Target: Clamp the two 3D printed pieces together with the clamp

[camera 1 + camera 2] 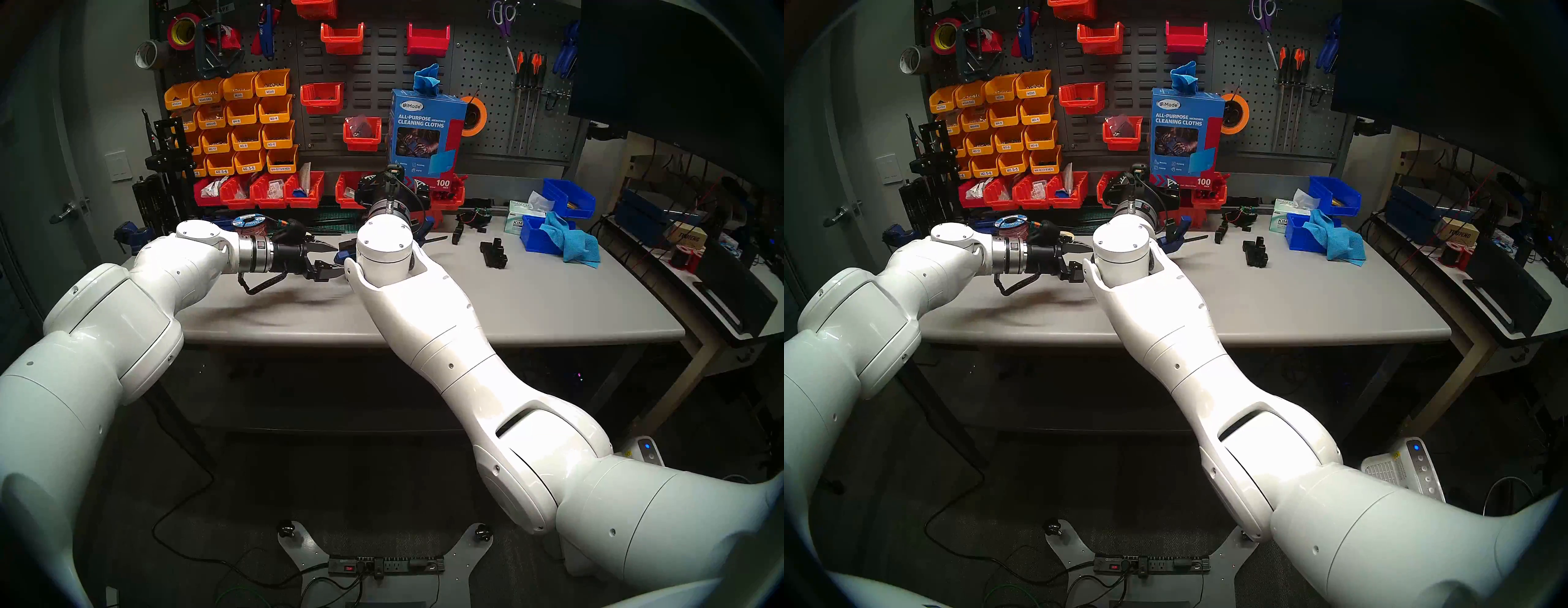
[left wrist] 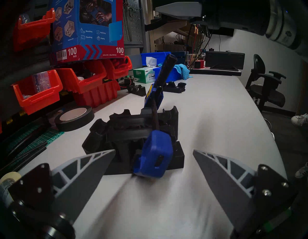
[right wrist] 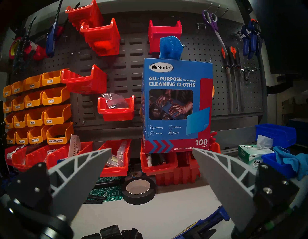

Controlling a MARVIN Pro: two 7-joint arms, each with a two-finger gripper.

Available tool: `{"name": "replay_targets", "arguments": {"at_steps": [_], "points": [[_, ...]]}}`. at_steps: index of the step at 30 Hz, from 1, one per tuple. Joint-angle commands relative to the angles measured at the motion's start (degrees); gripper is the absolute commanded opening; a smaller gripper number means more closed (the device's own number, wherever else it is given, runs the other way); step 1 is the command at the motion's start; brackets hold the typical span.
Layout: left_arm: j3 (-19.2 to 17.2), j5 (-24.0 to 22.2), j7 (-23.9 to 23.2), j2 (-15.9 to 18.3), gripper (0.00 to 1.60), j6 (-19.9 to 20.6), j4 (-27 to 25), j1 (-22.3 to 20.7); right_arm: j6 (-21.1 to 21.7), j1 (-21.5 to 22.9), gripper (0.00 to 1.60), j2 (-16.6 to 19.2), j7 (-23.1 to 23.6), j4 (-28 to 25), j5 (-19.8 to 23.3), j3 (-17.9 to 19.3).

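Note:
In the left wrist view the clamp's near blue jaw [image 2: 153, 158] rests on the table, and its black bar runs away over the two 3D printed pieces [image 2: 126, 131] to the blue-and-black handle [image 2: 159, 88], which tilts up. The black pieces sit between the two jaws; I cannot tell whether they are squeezed. My left gripper [image 2: 153, 151] is open just short of the near jaw, one finger on each side, touching nothing. My right gripper [image 3: 151, 149] is open and empty above the clamp [image 3: 215, 218], facing the pegboard. In the head view the right forearm hides most of the clamp [image 1: 426, 225].
A black tape roll [image 2: 74, 118] and a green cutting mat [image 2: 41, 138] lie left of the pieces. Red bins [image 2: 36, 93] and a cleaning-cloth box [image 3: 176, 103] stand behind. A black stepped part [image 1: 494, 254], a tissue box [image 1: 515, 218] and a blue bin with a cloth [image 1: 539, 237] are to the right.

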Motion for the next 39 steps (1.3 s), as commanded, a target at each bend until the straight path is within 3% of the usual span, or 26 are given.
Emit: {"name": "replay_targets", "arguments": {"at_steps": [1,39], "points": [[-0.6,-0.3,-0.1,0.9,1.60,-0.1,-0.1,-2.7,-0.3,1.7,1.60,1.2,-0.4,-1.2,-0.8,0.8],[-2.5,-0.5,0.9,5.8,1.60,-0.2,0.9,-4.3,-0.5,2.6,1.60,9.3,-5.4,-3.8,-3.3,7.7]]}}
